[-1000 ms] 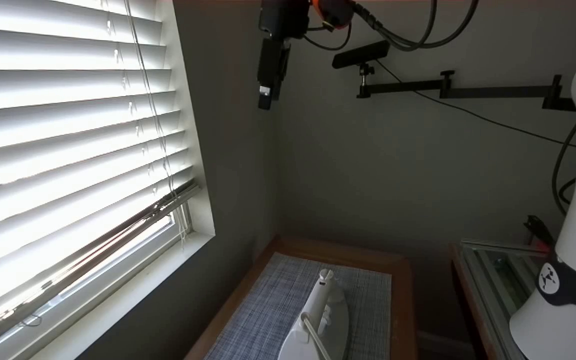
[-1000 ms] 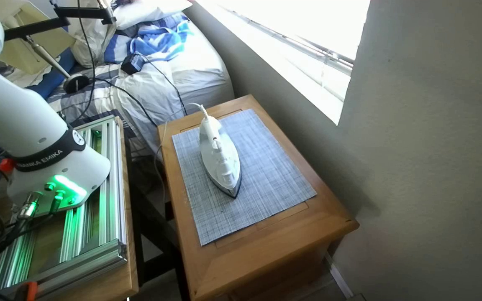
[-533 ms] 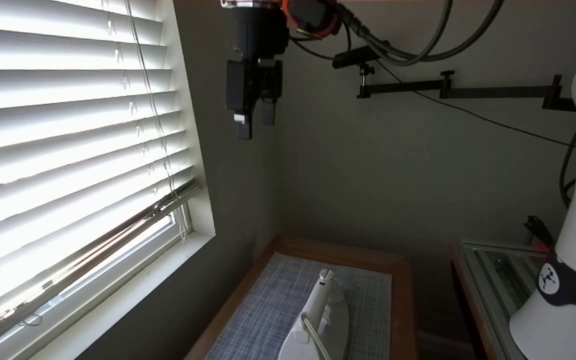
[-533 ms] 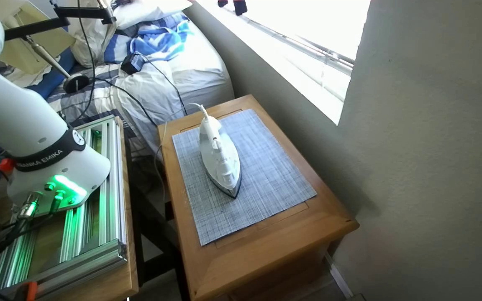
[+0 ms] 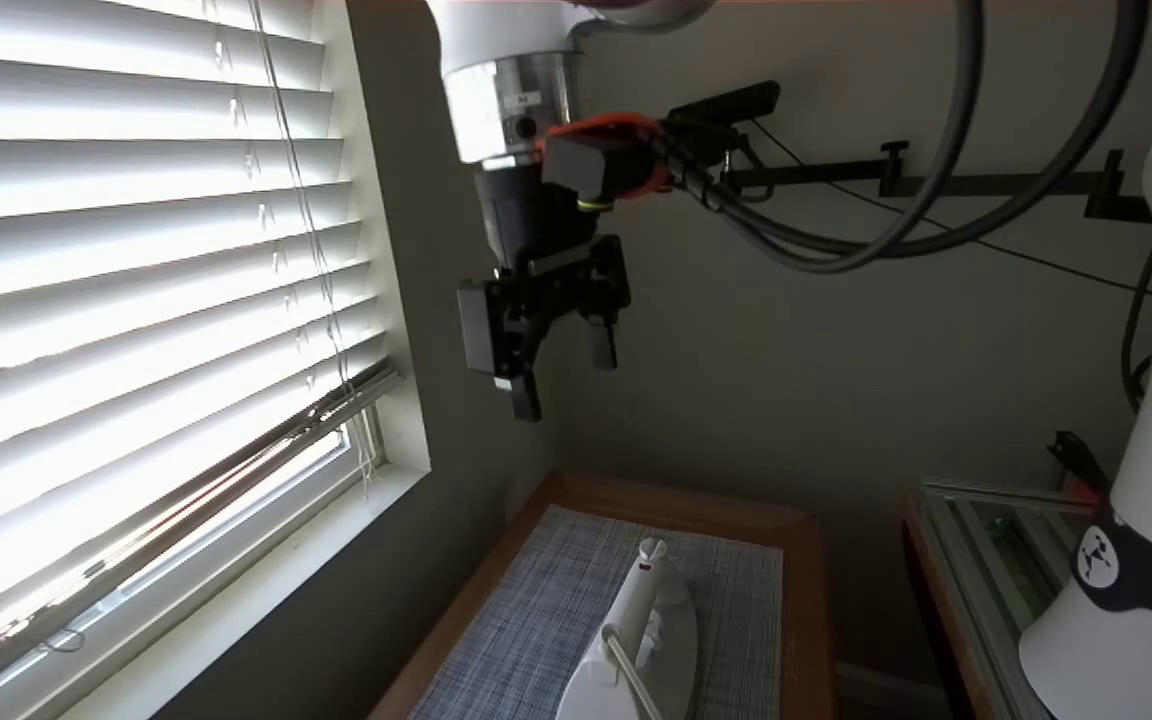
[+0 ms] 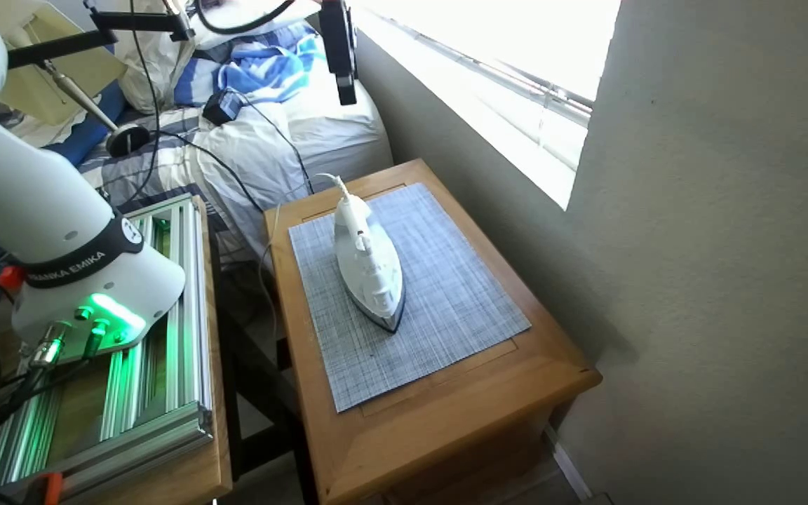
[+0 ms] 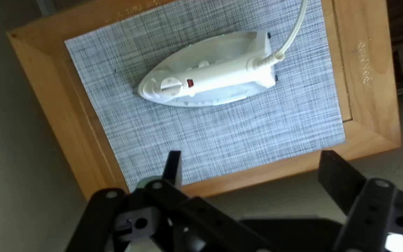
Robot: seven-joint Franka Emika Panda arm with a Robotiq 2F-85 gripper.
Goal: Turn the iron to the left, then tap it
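Note:
The iron (image 6: 369,263) is white and lies flat on a grey woven mat (image 6: 453,294) on a small wooden table (image 6: 446,407). Its nose points away from the end where the white cord (image 7: 294,29) leaves. The iron also shows in an exterior view (image 5: 629,615), cut off at the bottom edge, and whole in the wrist view (image 7: 219,75), nose to the left. My black gripper (image 5: 566,378) hangs well above the table, fingers wide apart and empty, not touching the iron. Its fingers frame the mat's edge in the wrist view (image 7: 252,155). In an exterior view only part of the gripper (image 6: 346,88) shows.
A window with blinds (image 5: 136,300) and a wall (image 6: 712,280) stand beside the table. The robot base (image 6: 95,280) sits on an aluminium frame (image 6: 190,315) across a narrow gap. A bed (image 6: 334,119) lies behind the table. A camera arm (image 5: 996,185) is mounted near the wall.
My gripper has come down from the top of the view and turned, so both open fingers now show apart. It has entered an exterior view at the top. The iron has not moved.

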